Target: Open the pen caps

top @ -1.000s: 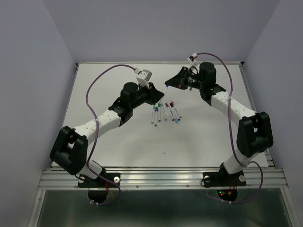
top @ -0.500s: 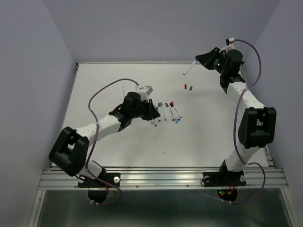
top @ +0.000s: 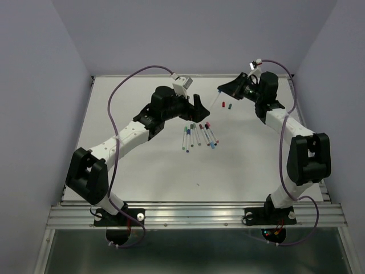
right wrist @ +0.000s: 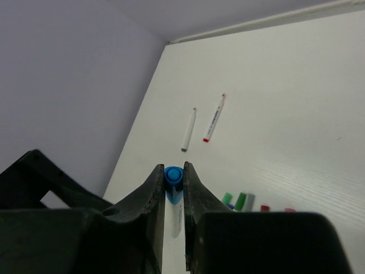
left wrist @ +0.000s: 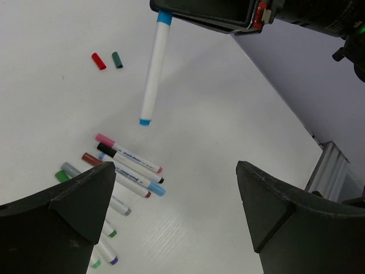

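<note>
**Blue-ended pen presented between two tools for cap removal**

My right tool (right wrist: 173, 171) is closed on one blue end of a white-barrelled pen (left wrist: 154, 68). It holds the pen above the worktop (top: 142, 165), with the barrel slanting down and the other blue end free. I judge this grip leaves most of the barrel exposed, so that a second tool can take it and pull against the first. I cannot tell which blue end is the cap.

My left tool (left wrist: 177, 171) is empty, its fingers spread wide. It hovers near the hanging pen but apart from it, facing the free end, which looks like a stance for receiving that end.

A red cap (left wrist: 98, 61) and a dark green cap (left wrist: 117, 59) lie side by side on the worktop toward its rear. They are well apart from the cluster of pens (top: 198, 136), which keeps loose caps separate from the pens waiting for work. The cluster lies mid-worktop, between the two arms, where either tool can reach it.
</note>
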Motion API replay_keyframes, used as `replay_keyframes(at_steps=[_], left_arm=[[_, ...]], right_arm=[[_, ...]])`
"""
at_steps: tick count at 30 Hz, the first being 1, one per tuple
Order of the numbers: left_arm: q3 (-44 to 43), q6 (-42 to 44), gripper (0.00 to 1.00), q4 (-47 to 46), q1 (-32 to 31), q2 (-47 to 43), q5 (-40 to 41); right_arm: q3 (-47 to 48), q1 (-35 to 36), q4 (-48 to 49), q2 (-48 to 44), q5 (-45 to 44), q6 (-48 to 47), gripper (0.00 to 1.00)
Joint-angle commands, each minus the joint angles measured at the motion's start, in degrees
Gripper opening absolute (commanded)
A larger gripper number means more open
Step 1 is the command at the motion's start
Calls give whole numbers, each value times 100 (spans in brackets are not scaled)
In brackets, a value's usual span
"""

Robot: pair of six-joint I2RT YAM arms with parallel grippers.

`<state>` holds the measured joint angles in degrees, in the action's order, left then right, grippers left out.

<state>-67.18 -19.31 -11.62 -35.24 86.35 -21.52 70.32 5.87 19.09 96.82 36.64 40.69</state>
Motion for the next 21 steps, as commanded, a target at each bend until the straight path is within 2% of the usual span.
replay_keyframes(at_steps=[1, 8, 14, 17, 20, 21], left_arm=[[-383, 322, 99, -42, -18, 251, -318], [-498, 332, 99, -209, -18, 330, -563], [-568, 174, 96, -403, -18, 444, -810], [-551, 86, 85, -499, -18, 488, -906], [-560, 42, 68, -552, -18, 497, -968], [-568, 33, 58, -578, -18, 497, -994]], right_arm=[[-98, 310, 815, -435, 572, 378, 1], [-256, 493, 1342, -567, 1037, 888, 1], [-256, 608, 1334, -471, 1293, 1020, 1], [-230, 669, 1229, -471, 1293, 959, 1], [-238, 722, 1202, -453, 1328, 941, 1], [-239, 723, 1220, -444, 1328, 924, 1]])
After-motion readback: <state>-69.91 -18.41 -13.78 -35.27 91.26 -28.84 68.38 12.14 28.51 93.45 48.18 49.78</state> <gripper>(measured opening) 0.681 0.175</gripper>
